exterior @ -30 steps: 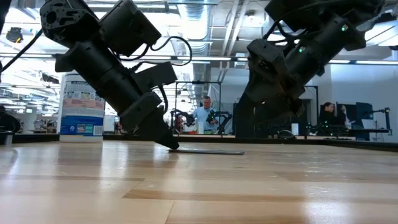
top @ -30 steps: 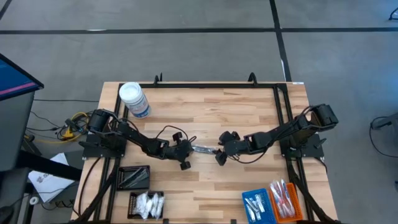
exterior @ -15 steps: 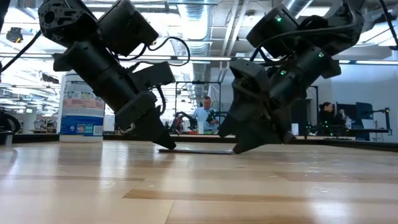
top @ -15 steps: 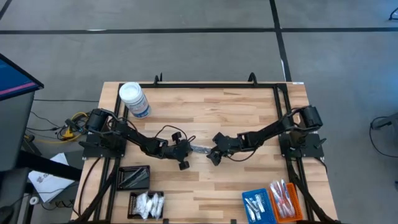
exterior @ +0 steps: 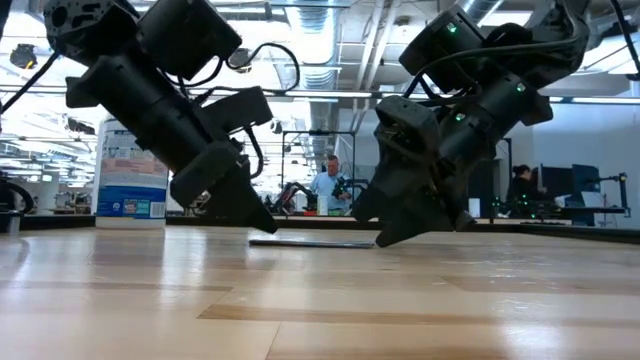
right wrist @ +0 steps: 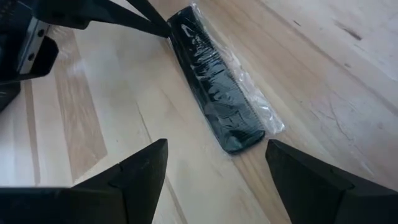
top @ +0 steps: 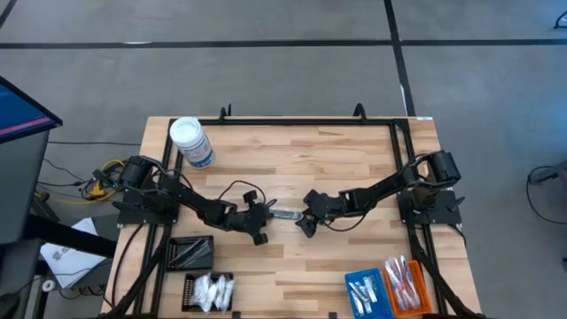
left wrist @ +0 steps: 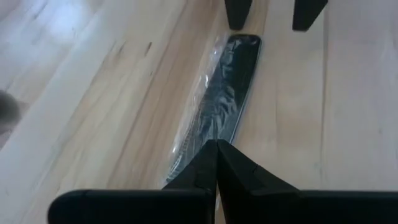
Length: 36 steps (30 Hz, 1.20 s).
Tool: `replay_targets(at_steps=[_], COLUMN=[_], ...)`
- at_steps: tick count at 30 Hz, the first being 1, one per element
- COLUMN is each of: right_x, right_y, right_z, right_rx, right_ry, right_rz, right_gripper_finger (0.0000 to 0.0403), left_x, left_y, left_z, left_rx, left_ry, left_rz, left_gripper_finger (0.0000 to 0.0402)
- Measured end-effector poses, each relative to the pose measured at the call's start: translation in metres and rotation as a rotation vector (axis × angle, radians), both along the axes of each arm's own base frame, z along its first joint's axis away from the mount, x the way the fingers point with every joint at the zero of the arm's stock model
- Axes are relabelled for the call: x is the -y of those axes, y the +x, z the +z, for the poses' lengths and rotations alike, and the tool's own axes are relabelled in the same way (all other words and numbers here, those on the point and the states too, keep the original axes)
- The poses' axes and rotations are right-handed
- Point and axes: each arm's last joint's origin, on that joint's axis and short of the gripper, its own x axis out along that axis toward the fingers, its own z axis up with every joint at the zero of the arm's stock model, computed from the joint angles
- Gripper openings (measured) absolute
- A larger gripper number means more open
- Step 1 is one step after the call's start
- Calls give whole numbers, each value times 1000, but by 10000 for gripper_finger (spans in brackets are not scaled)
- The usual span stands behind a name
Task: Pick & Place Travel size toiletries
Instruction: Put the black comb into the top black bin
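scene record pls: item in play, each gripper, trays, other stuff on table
item: black comb in clear wrap, lying flat at table centre
left gripper: fingers shut, tips at one end of the comb
right gripper: fingers open, at the comb's other end
near-left trays: black tray with dark sticks; second tray with white sachets
near-right trays: blue tray, orange tray
other: white-lidded jar, far left

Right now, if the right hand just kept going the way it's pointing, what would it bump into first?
Probably the wrapped black comb lying flat on the table: the right hand is open, fingers either side of its near end. Beyond it waits the left hand.
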Motion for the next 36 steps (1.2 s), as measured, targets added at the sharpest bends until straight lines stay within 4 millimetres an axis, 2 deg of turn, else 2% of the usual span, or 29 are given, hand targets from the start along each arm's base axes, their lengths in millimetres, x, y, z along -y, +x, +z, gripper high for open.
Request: replay_targets(at_steps=[10,27,36], right_x=[9,9,11], right_y=[0,0,1], right_z=[3,3,3], right_rx=[13,3,8], right_ry=[-33,-38,-49], right_rz=[-43,-36,-30], right_gripper_finger=[270,270,270], left_x=[-2,-1,-10], left_y=[-4,-2,-7], left_z=[-5,-3,-9], left_rx=[-4,22,1], left_ry=[-4,-34,-68], left_rz=[-7,-32,-5], left_gripper_finger=[0,0,0])
